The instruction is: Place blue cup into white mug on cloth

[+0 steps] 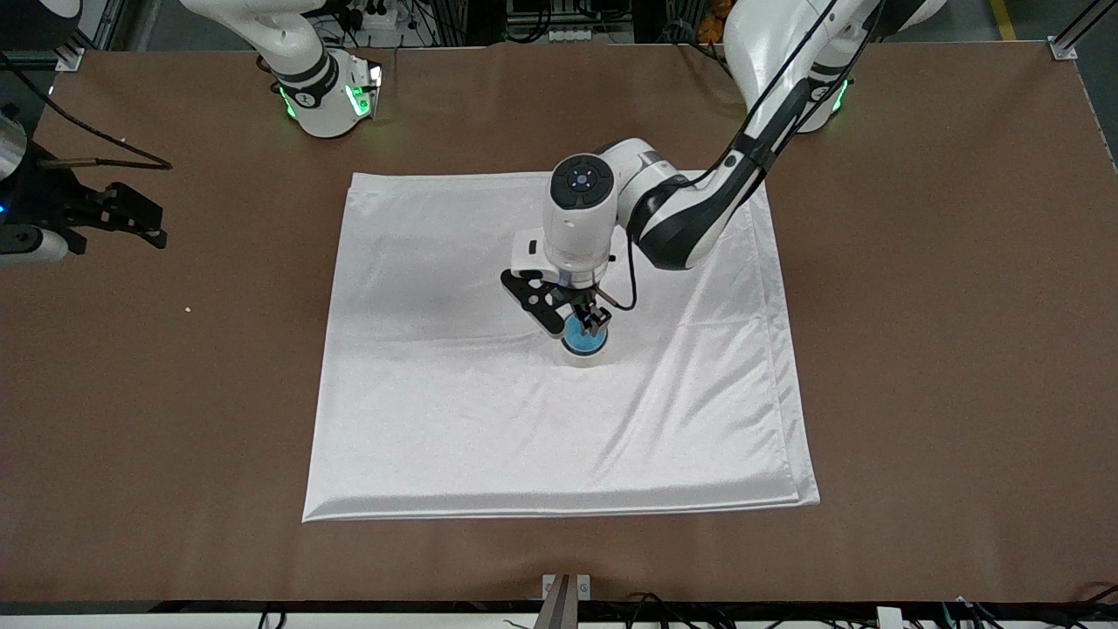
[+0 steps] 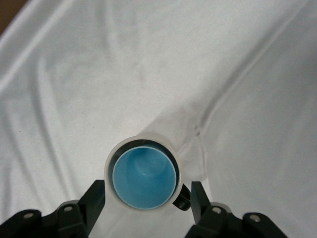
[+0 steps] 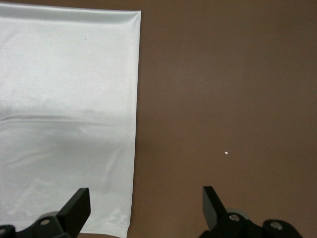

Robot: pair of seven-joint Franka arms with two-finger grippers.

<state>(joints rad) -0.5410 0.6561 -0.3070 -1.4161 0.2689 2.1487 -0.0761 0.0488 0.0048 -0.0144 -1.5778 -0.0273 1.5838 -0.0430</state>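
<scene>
blue cup (image 2: 144,179) sits in white mug (image 2: 141,144) on cloth (image 1: 454,419); left gripper (image 2: 147,203) jaws spread empty above, right gripper (image 3: 146,203) jaws spread empty.

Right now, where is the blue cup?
The blue cup sits inside the white mug, near the middle of the cloth, directly under the open left gripper.

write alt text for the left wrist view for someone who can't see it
The blue cup sits nested inside the white mug, which stands on the creased white cloth. The left gripper is open, its dark fingers apart on either side of the mug, and the mug's black handle shows beside one finger.
</scene>
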